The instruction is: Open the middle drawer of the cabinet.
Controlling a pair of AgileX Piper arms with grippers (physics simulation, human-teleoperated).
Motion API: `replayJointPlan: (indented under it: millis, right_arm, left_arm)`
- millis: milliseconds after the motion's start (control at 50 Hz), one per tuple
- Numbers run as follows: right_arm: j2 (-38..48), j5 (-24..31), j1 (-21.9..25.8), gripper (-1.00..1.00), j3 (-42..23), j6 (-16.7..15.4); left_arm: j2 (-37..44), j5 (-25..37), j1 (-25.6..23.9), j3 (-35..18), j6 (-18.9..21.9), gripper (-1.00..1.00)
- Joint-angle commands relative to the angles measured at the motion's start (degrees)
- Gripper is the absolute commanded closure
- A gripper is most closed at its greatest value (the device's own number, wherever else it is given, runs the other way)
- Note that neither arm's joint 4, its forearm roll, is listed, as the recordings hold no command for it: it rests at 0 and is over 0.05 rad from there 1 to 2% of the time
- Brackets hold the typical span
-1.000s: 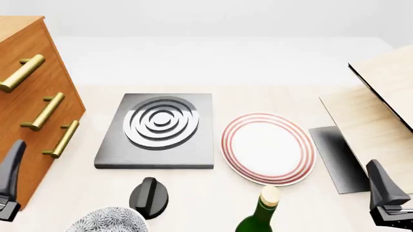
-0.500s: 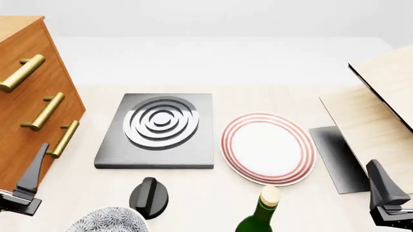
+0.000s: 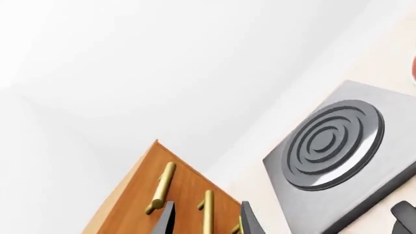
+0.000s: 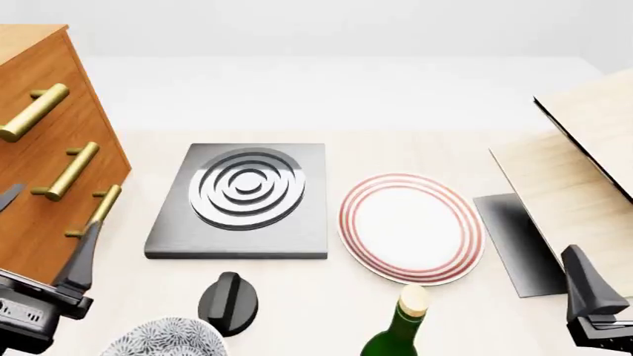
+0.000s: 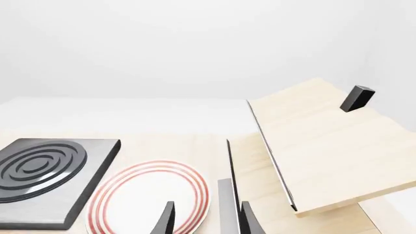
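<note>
The cabinet (image 4: 40,159) stands at the table's left edge, its three brass handles in a row down the front. The middle drawer (image 4: 44,204) sits flush with the others, and its handle (image 4: 67,170) is second in that row. My left gripper (image 4: 55,208) is open just in front of the cabinet's lower half, touching nothing. In the left wrist view the middle drawer's handle (image 3: 207,213) shows between the fingers of my left gripper (image 3: 204,217), still some way off. My right gripper (image 4: 591,285) stays low at the near right, and the right wrist view shows my right gripper (image 5: 206,217) open and empty.
A dark hob slab (image 4: 242,196) lies right of the cabinet, then a red-rimmed plate (image 4: 411,226). A black knob (image 4: 227,300), a patterned bowl (image 4: 163,337) and a green bottle (image 4: 401,330) line the near edge. A tilted wooden board (image 4: 583,159) and a dark sheet (image 4: 514,241) fill the right.
My left gripper has moved right and forward along the cabinet front, and its second finger now shows at the left edge. The right arm has not moved.
</note>
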Motion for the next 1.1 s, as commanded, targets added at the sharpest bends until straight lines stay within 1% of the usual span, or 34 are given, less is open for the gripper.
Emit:
replayJointPlan:
  millis: [20,100,260,320,340,360,400,480,720,760,880,1100]
  right_arm:
    - [-0.2,0.0,0.0,-1.00,0.0,0.1]
    - [-0.2,0.0,0.0,-1.00,0.0,0.1]
    - [-0.2,0.0,0.0,-1.00,0.0,0.1]
    - [-0.2,0.0,0.0,-1.00,0.0,0.1]
    - [-0.2,0.0,0.0,-1.00,0.0,0.1]
    - [-0.2,0.0,0.0,-1.00,0.0,0.1]
    - [-0.2,0.0,0.0,-1.00,0.0,0.1]
    - [-0.2,0.0,0.0,-1.00,0.0,0.1]
    - [-0.2,0.0,0.0,-1.00,0.0,0.1]
    - [-0.2,0.0,0.0,-1.00,0.0,0.1]
    - [-0.2,0.0,0.0,-1.00,0.0,0.1]
    - [-0.2,0.0,0.0,-1.00,0.0,0.1]
  left_arm:
    - [9.5,-9.9,0.8,1.8,2.6,-1.00]
    - [12.9,-12.3,1.1,1.8,3.2,-1.00]
    - [20.1,-19.1,1.8,1.8,5.6,-1.00]
    - [23.8,-22.9,2.2,1.8,6.8,-1.00]
    - [26.4,-25.2,2.9,1.8,7.1,-1.00]
    - [26.7,-25.5,2.9,1.8,7.1,-1.00]
    - [30.5,-28.9,3.3,1.8,7.7,-1.00]
    - [33.2,-31.4,3.5,1.8,7.9,-1.00]
    - [46.1,-43.1,5.0,1.9,9.7,-1.00]
    - [47.7,-44.3,5.3,1.9,9.8,-1.00]
    - [49.2,-44.6,6.7,1.8,10.4,-1.00]
    - [49.2,-44.7,9.4,1.8,11.1,-1.00]
